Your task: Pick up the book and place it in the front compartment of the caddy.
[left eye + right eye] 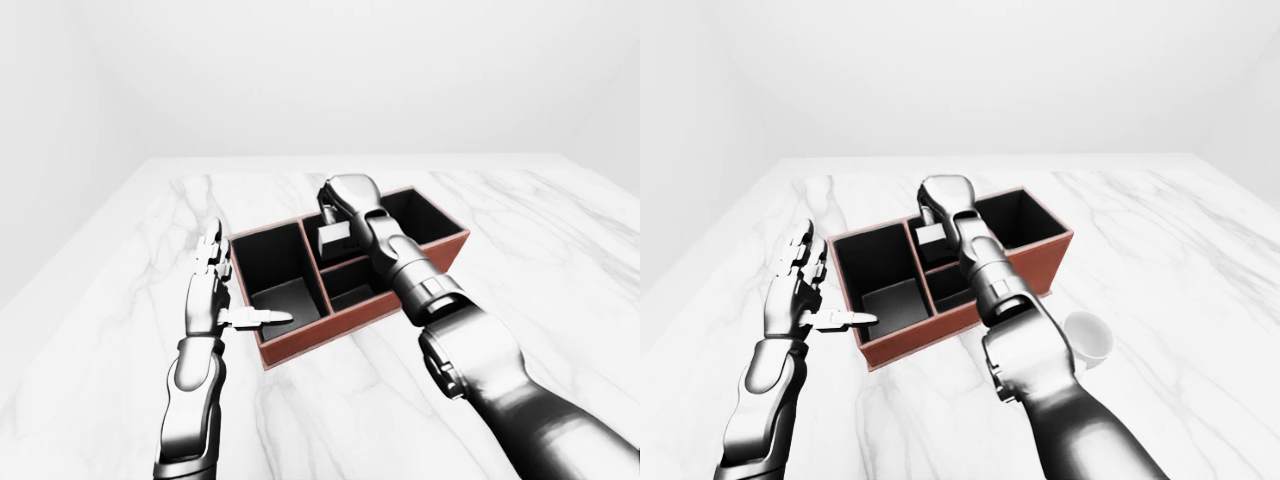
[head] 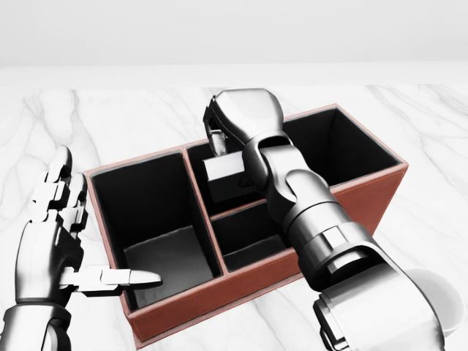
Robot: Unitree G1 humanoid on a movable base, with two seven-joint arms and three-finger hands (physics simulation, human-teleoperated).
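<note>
On the marble table point(image 2: 409, 110) stands one caddy point(image 2: 373, 194) and one white cup point(image 1: 1090, 338). The right hand point(image 2: 219, 139) pinches one book point(image 2: 227, 178) above its upper middle compartment. The left hand point(image 2: 55, 227) is spread beside the caddy's left edge

Bright even light, washed-out white walls, soft faint shadows, sharp render, no blur

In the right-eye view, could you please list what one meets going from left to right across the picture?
Left hand, open beside the caddy → caddy → book, held by the right hand over the caddy's middle → white cup on the marble table.
</note>
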